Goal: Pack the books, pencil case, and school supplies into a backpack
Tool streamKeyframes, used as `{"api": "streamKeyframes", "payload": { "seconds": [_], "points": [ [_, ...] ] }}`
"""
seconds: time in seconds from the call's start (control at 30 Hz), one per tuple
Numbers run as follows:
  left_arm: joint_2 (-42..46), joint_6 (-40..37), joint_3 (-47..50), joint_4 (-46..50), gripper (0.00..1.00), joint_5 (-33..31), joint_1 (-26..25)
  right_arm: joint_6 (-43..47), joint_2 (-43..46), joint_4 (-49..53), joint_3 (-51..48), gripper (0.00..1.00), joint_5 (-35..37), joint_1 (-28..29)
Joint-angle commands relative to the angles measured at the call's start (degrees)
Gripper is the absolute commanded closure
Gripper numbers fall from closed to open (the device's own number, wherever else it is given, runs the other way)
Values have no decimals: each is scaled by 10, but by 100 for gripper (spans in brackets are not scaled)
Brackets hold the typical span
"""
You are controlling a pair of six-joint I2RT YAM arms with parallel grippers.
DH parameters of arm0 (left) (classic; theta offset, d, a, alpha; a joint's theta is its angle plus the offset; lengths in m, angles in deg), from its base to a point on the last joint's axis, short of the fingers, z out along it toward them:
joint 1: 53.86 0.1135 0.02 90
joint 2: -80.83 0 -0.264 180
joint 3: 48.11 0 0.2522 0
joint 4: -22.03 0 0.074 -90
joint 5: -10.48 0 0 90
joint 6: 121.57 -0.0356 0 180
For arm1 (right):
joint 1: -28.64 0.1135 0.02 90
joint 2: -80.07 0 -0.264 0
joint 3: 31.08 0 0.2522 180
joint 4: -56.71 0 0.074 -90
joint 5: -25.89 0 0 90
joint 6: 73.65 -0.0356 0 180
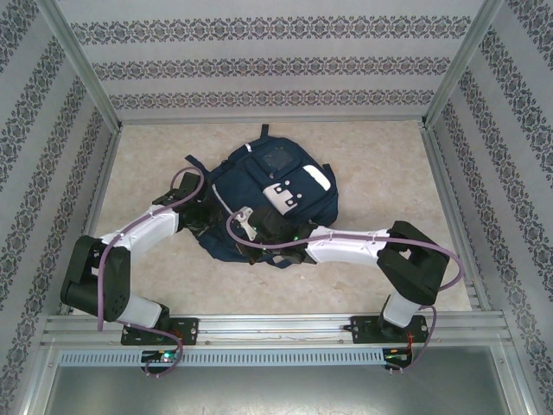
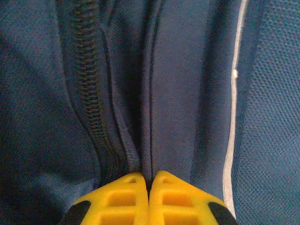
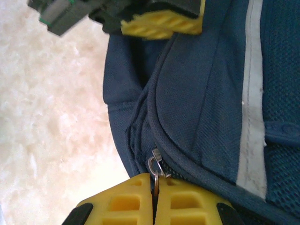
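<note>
Backpack of navy-blue fabric, flat at table centre in the top view, long axis 7 to 1 o'clock; left gripper at its 8, right gripper at its 6.

Left wrist view: yellow fingertips pressed together, pinching a fabric fold just beside the dark zip track, lengthwise toward 12.

Right wrist view: jaws pressed together on the small metal zip pull; seam from there curving toward 12. Probably a pull along that seam next.

A navy-blue backpack lies in the middle of the pale tabletop, with the left arm and right arm both reaching its near edge.
</note>
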Motion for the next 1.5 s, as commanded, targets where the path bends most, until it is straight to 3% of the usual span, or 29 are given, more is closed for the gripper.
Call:
{"api": "streamKeyframes", "payload": {
  "seconds": [0.0, 0.1, 0.4, 0.6, 0.63, 0.67, 0.73, 0.83, 0.87, 0.93, 1.07, 1.1, 1.2, 1.33, 1.47],
  "points": [
    [-3, -74, -18, 15, 100, -82, 9, 44, 63, 58, -21, 100, 37, 12],
    [-2, -106, -25, 34, 100, -59, 28, 74, 93, 98, -49, 100, 81, -11],
    [23, -155, 12, 29, 100, -27, 55, 91, 161, 112, -115, 100, 92, -134],
    [24, -200, -3, 21, 100, 46, 55, 132, 181, 131, -103, 80, 112, -146],
    [27, -204, -12, 25, 93, 70, 55, 131, 187, 128, -104, 75, 110, -151],
    [34, -204, -16, 24, 80, 93, 55, 128, 194, 127, -107, 70, 106, -157],
    [57, -209, -18, 21, 67, 121, 54, 126, 212, 129, -109, 61, 98, -166],
    [110, -244, -31, 48, 54, 108, 54, 113, 261, 133, -111, 52, 125, -170],
    [132, -260, -38, 64, 48, 89, 54, 107, 284, 129, -114, 41, 145, -172],
    [177, -300, -53, 92, 38, 37, 54, 89, 328, 119, -121, 3, 192, -176],
    [277, -384, -57, 99, 15, -136, 54, 85, 435, 94, -129, 2, 251, -214],
    [298, -399, -46, 83, 0, -182, 55, 79, 459, 86, -135, 2, 258, -229],
    [365, -474, 32, -21, 0, -281, 54, 61, 537, 26, -195, 2, 233, -325],
    [422, -593, 208, -245, 0, -285, 55, 69, 600, -34, -294, 2, 140, -460],
    [346, -655, 353, -532, 1, -262, 57, 138, 641, -48, -392, 2, 133, -516]
  ]
}}
